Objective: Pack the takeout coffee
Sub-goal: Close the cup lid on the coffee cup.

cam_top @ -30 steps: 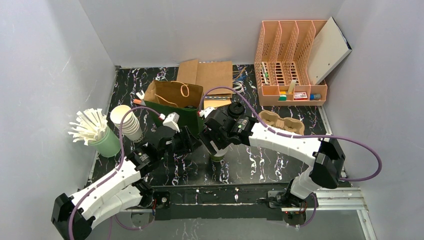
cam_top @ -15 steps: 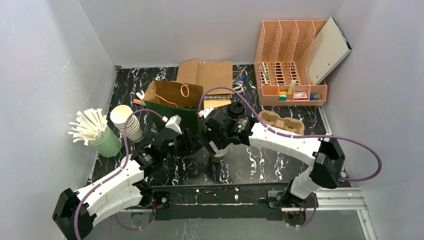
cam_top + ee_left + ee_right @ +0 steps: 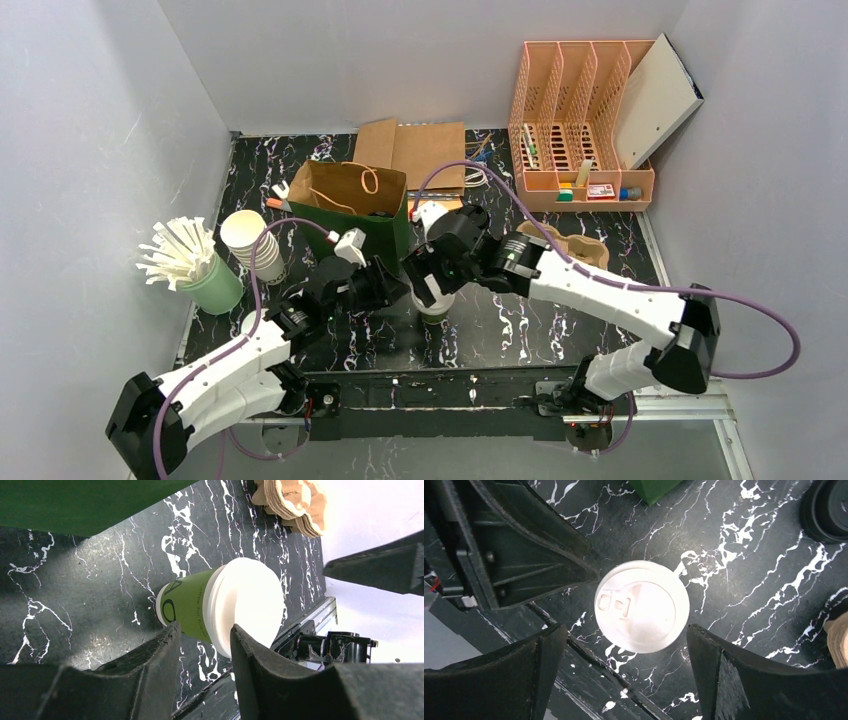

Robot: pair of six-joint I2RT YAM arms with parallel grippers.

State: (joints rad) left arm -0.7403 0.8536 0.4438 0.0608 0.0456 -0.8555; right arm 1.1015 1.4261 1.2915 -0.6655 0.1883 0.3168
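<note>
Fingers [image 3: 150, 675] of the left hand [image 3: 204, 629] stood narrowly parted and empty, left of centre in the overhead view, with their tips just beside the green cup [image 3: 192, 607]. A second before, they had sat slightly farther left. The cup stood upright on the counter [image 3: 749, 580] at frame centre, white lid [image 3: 642, 606] on, just below the open bag [image 3: 350, 200]. The right hand [image 3: 621, 635], earlier down over the cup, had risen off it and hung above, spread wide and holding nothing. Its arm had shifted slightly toward the right edge. Lidding looked finished, so the cup seemed ready for the bag or the tray [image 3: 565, 245].
</note>
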